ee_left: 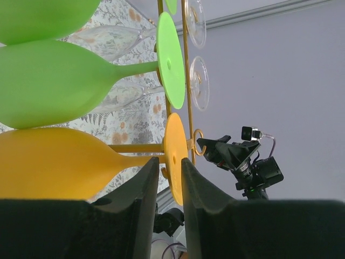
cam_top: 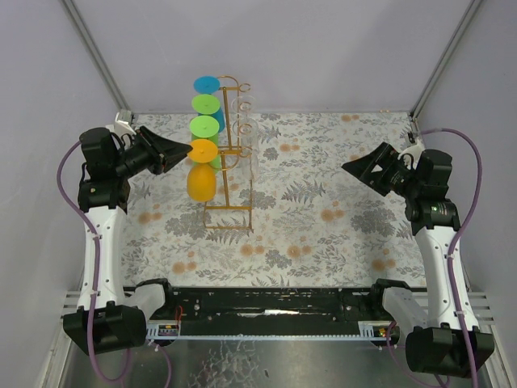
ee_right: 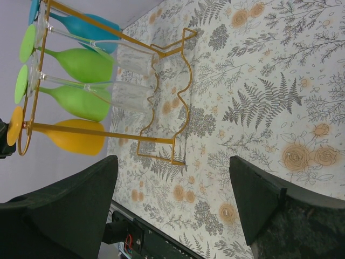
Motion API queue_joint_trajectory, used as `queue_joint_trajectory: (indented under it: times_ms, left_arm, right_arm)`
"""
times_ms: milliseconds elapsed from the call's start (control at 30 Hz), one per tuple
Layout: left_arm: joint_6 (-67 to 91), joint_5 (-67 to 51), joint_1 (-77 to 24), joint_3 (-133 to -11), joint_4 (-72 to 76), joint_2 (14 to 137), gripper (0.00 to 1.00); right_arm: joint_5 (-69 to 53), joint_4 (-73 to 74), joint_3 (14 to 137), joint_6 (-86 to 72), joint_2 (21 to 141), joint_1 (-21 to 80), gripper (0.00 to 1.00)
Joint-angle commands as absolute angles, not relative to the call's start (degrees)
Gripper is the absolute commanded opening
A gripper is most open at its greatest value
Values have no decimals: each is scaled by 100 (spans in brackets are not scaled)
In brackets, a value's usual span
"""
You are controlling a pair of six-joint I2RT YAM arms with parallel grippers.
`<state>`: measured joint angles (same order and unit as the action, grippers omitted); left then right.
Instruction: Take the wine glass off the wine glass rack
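Note:
The gold wire wine glass rack (cam_top: 230,206) stands at the left middle of the floral table, with several glasses hanging upside down from it. The nearest is an orange wine glass (cam_top: 200,182), its bowl seen too in the left wrist view (ee_left: 48,162). My left gripper (cam_top: 187,153) is up at the rack's near top. Its fingers straddle the edge of the orange glass's round foot (ee_left: 175,148), open only a narrow gap (ee_left: 170,172), and the stem runs off behind the left finger. My right gripper (cam_top: 349,167) hovers wide open at the right, holding nothing (ee_right: 171,160).
Two green glasses (cam_top: 203,126) and a blue one (cam_top: 207,83) hang behind the orange one, and clear glasses (cam_top: 245,121) hang on the rack's other rail. Grey walls enclose the table; the black base rail (cam_top: 266,311) runs along the near edge.

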<state>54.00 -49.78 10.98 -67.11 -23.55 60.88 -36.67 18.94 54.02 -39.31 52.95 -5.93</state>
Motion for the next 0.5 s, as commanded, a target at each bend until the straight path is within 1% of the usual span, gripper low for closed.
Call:
queue_joint_trajectory:
  times_ms: [0,67,200,300,467]
  left_arm:
    - [5439,-5174,1105,-6761,-2021,6056,21]
    - [5440,-5199,1101,-6765,-2021,6062,19]
    - [5449,-5216,1105,-6756,-2021,6058,12]
    - [5479,-5221,1107,-6730,-2021,6065,1]
    - [5637,-5276,1105,-6728,-2017,6073,0]
  right_arm:
    - [-3700,1700,5405,-3970,5177,-557,91]
    - [-3692,1697,5410,-3963,5186,-561,91]
    - [-3684,1701,5393,-3965,5205,-560,91]
    - [-3674,1693,5363,-3965,5203,-561,91]
    - [-3641,1696,5327,-3951,5177,-558,91]
